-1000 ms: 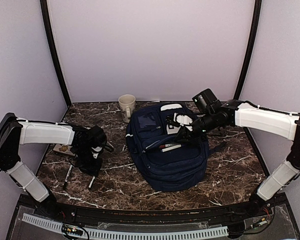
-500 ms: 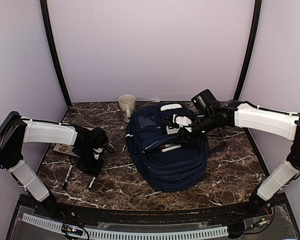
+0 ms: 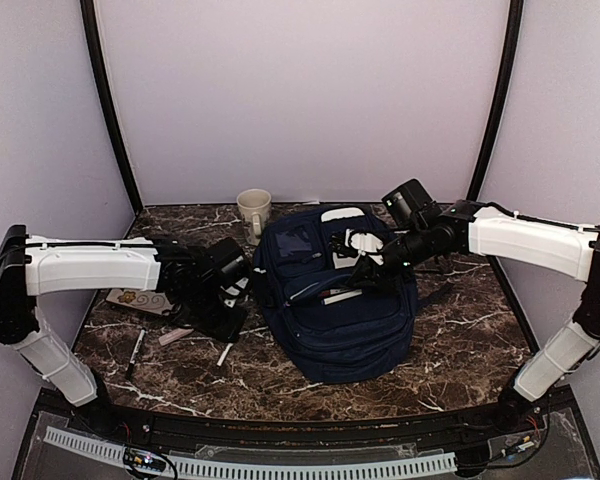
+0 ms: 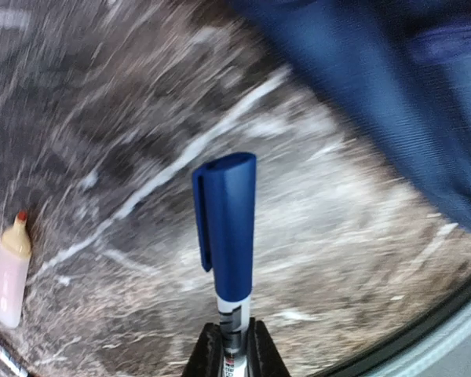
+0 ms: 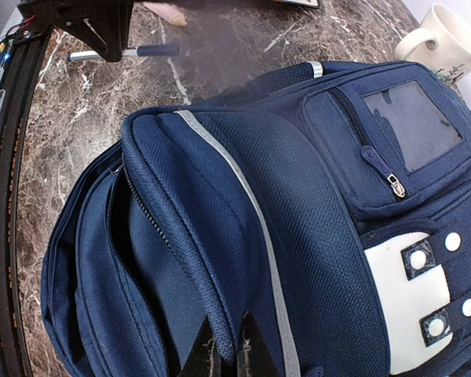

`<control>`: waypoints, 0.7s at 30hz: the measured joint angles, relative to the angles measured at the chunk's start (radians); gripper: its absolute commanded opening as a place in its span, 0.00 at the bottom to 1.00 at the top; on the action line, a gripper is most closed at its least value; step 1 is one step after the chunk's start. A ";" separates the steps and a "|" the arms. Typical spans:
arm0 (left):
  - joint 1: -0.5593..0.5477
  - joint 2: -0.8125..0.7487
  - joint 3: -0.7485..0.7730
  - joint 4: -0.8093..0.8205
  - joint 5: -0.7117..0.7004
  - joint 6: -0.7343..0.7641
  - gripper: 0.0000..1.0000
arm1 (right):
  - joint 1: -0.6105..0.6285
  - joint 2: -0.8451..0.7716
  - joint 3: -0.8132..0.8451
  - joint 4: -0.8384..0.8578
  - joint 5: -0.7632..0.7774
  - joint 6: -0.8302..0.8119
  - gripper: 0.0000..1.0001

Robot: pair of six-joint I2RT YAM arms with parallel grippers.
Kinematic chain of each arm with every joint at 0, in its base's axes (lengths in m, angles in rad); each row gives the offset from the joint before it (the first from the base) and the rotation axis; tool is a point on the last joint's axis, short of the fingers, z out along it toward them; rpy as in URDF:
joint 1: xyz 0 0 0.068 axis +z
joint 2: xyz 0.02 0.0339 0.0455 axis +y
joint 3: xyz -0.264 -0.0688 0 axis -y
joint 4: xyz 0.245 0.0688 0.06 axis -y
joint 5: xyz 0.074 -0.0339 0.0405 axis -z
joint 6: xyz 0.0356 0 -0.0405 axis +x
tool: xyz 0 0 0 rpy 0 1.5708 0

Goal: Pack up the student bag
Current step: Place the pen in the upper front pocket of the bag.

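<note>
- Top view: the student bag [image 3: 335, 320] lies mid-table on the marble table [image 3: 460, 345], front up, with a pocket unzipped. The left gripper [image 3: 224, 332] hangs just beside the bag's left side. The right gripper [image 3: 365, 275] sits on its upper front. A mug [image 3: 253, 210] stands behind.
- Left wrist view (heavily blurred): the fingers clamp the white barrel of a blue-capped marker [image 4: 225, 224]. A pale pink pen [image 4: 10, 275] lies at left.
- Right wrist view: the jaws are closed on the fabric rim of the bag's open compartment.
</note>
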 measured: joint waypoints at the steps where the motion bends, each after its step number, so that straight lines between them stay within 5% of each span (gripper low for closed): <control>1: -0.016 -0.009 0.014 0.012 0.000 -0.001 0.00 | 0.000 0.000 0.000 0.000 0.000 0.000 0.00; 13: -0.241 -0.049 0.064 0.379 0.010 0.171 0.00 | 0.000 0.000 0.000 0.009 0.012 0.035 0.00; 21: -0.342 0.091 0.268 0.385 -0.143 0.450 0.00 | -0.012 0.000 0.000 0.014 -0.012 0.071 0.00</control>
